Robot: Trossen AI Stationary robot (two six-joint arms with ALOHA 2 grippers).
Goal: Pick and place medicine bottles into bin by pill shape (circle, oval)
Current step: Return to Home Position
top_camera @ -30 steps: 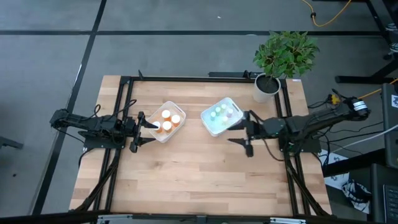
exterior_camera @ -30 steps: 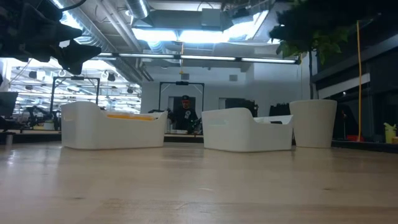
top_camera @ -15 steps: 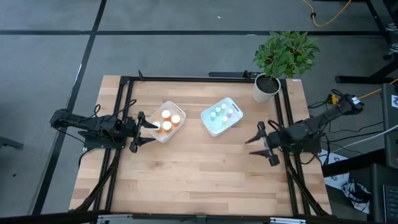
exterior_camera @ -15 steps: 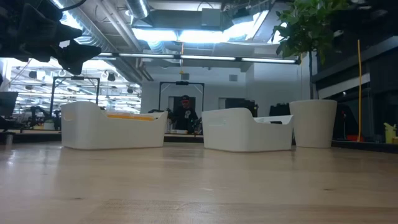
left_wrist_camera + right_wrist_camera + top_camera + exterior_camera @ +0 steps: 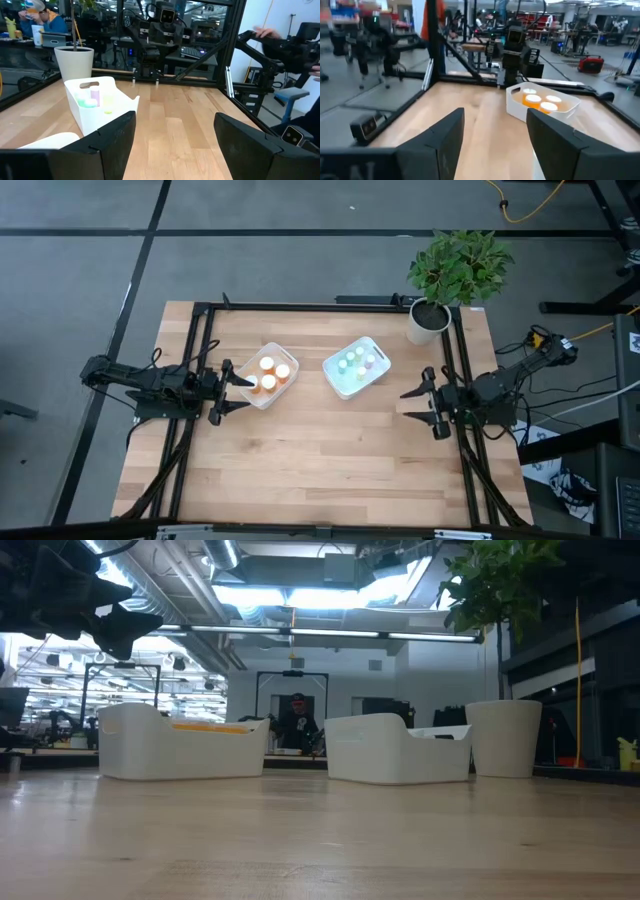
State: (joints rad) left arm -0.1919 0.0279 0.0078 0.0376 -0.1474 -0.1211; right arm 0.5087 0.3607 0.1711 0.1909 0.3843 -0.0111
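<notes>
Left gripper (image 5: 232, 392) released at worktop (image 5: 320, 460) left edge, beside bin (image 5: 283, 387) of orange bottles (image 5: 268, 365). Right gripper (image 5: 405, 406) released at right edge. Other bin (image 5: 335, 380) holds maybe five pale bottles (image 5: 355, 360).

Front tabletop (image 5: 320, 840) apparently free, bins (image 5: 180, 752), pot (image 5: 503, 740) behind

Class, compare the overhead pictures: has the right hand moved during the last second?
Yes. The right hand, open, has pulled back from the right bin toward the right edge of the table.
</notes>
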